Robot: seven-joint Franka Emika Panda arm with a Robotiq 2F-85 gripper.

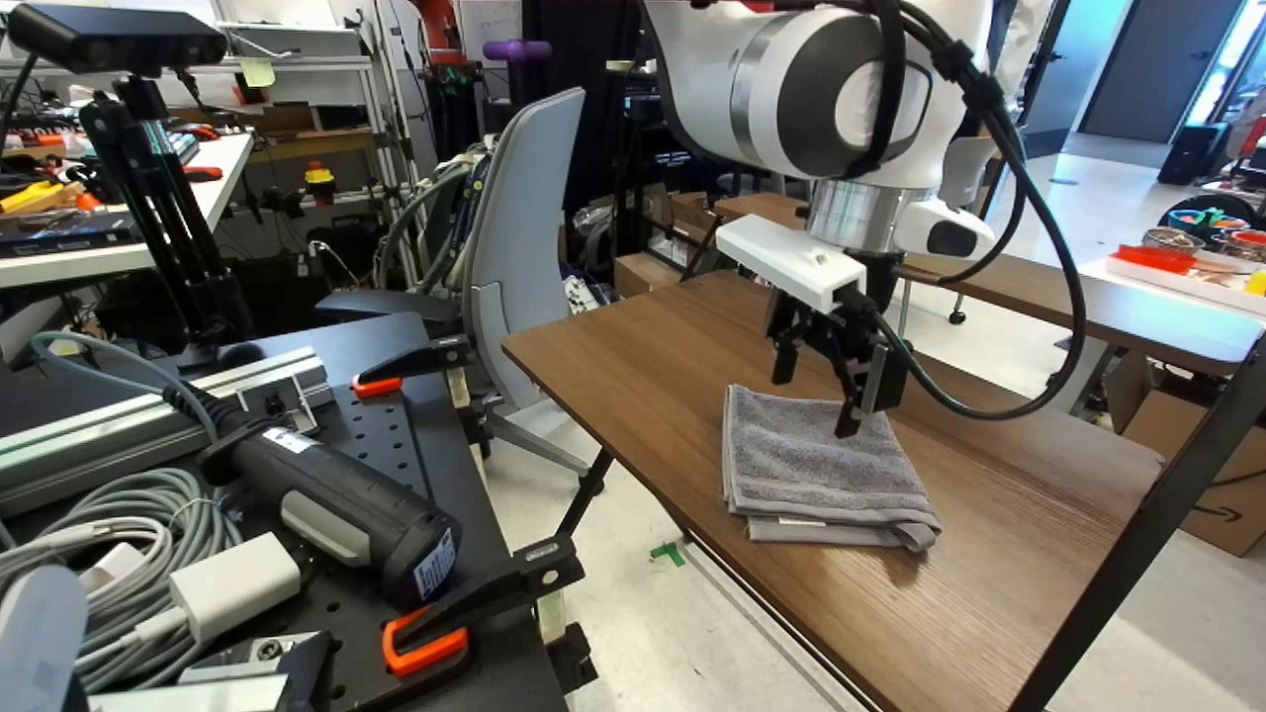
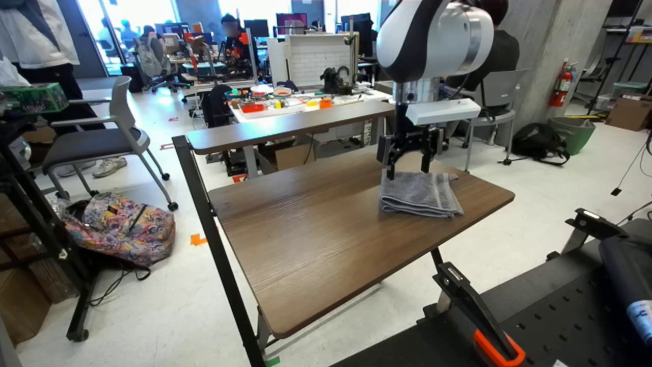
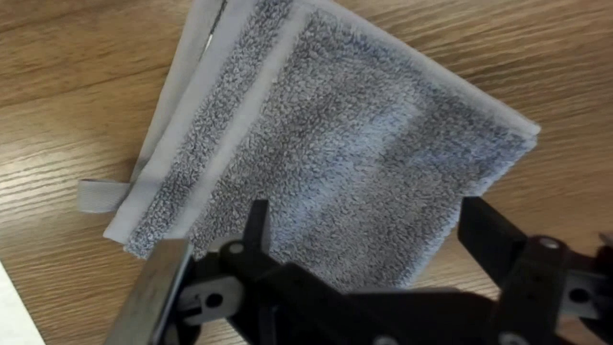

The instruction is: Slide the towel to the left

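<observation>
The grey folded towel [image 1: 821, 480] lies flat on the brown wooden table [image 1: 989, 583]; it also shows in an exterior view [image 2: 422, 196]. In the wrist view the towel [image 3: 345, 143] lies at a slant, with a pale stripe and a small loop tag at its left. My gripper [image 1: 815, 399] points down over the towel, with its fingers spread wide and nothing between them. In the wrist view my gripper [image 3: 366, 205] has its left fingertip over the towel and its right fingertip at the towel's edge. I cannot tell whether a fingertip touches the cloth.
A black upright post [image 2: 219, 260] stands at one end of the table. A raised wooden shelf [image 2: 305, 120] runs along the table's back. A black perforated bench [image 1: 396, 435] with clamps, cables and a dark tool [image 1: 341, 499] stands beside it. A grey chair [image 1: 524, 218] stands near the table's end.
</observation>
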